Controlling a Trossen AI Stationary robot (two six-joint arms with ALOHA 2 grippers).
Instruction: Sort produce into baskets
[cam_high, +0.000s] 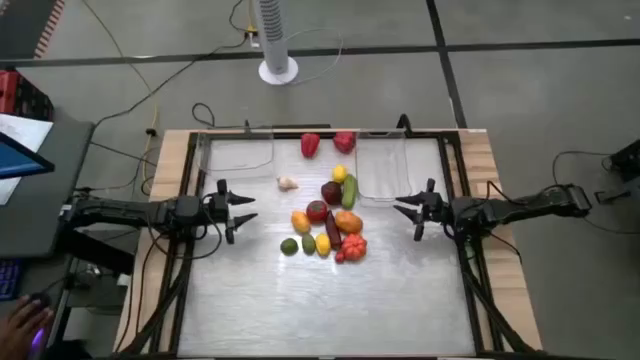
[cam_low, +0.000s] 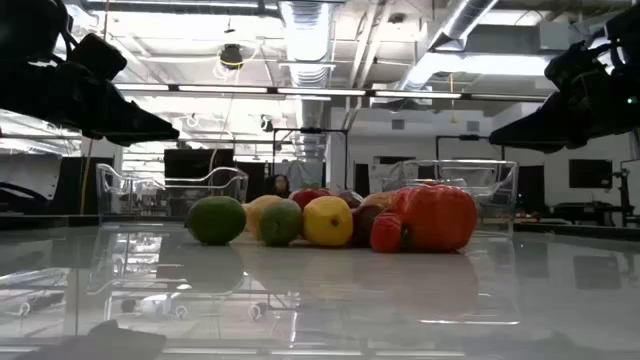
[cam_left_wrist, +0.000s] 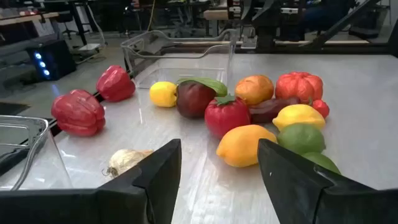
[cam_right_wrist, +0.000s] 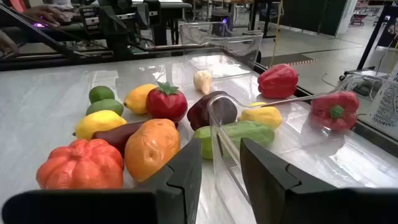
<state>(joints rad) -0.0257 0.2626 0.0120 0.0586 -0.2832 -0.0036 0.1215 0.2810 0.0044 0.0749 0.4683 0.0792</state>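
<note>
**A:** Fingers first. Left gripper (cam_high: 243, 212) has its jaws apart, holding nothing, hovering above the table (cam_high: 300, 300) just left of the produce pile. Right gripper (cam_high: 408, 211) same: jaws apart, nothing held, just right of the pile.

**B:** Pile layout?

**A:** Take the tomato (cam_high: 316, 210) as the landmark. Orange-yellow fruit (cam_high: 300, 221) touching its left side. Lime (cam_high: 308, 241) and lemon (cam_high: 322, 244) on its near side. Dark eggplant (cam_high: 333, 231) just right of it, ribbed orange-red piece (cam_high: 352, 248) beyond that. Cucumber (cam_high: 349, 190) and a second lemon (cam_high: 339, 173) on its far-right side. Garlic (cam_high: 287, 183) sits apart, far-left of the tomato.

**B:** Peppers? Baskets?

**A:** Two red peppers (cam_high: 310, 145) (cam_high: 344, 141) well beyond the tomato, at the far edge, between the bins. Left basket (cam_high: 238, 152) far-left of the tomato, right basket (cam_high: 385, 170) far-right, its near wall just beside the cucumber. No produce inside either one.
</note>
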